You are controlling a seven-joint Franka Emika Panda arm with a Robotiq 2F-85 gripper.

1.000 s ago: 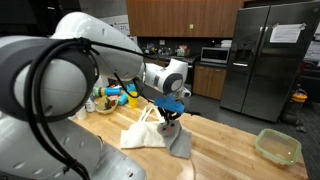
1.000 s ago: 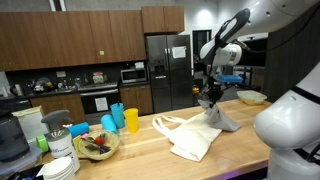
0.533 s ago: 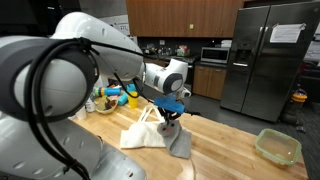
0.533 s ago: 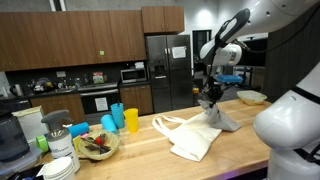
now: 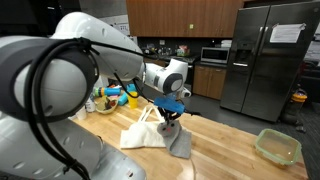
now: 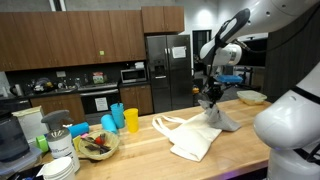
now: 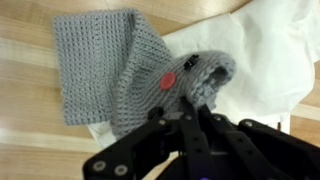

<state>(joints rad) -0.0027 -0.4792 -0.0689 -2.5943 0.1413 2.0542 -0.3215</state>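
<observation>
- The gripper [image 7: 192, 92] comes in from the bottom of the wrist view, its fingers pressed together and pinching a bunched fold of the grey knit [image 7: 105, 65].
- A small red spot [image 7: 168, 80] sits on the knit just beside the pinched fold.
- In the wrist view the rest of the knit spreads out flat to the upper left. It lies partly on the wooden counter [image 7: 28, 115] and partly over the edge of the white bag [image 7: 265, 50].
- The bag fills the upper right of the wrist view and also shows under the knit's lower edge.
- In both exterior views the gripper [image 5: 170, 113] [image 6: 210, 100] points down over the counter [image 5: 230, 140] [image 6: 150, 165].
- There the knit [image 5: 180, 142] [image 6: 224, 121] hangs from the gripper and trails down to the wood.
- In an exterior view the bag [image 5: 143, 135] lies left of the knit at mid-frame, touching it; its handles [image 6: 168, 123] loop toward the frame's left.
- A green tub [image 5: 277, 146] stands well apart at the lower right of an exterior view.
- Blue and yellow cups [image 6: 122, 118] and a bowl [image 6: 97, 146] stand at the lower left of an exterior view.
- A steel fridge [image 5: 272, 60] stands at the back, at the upper right.
</observation>
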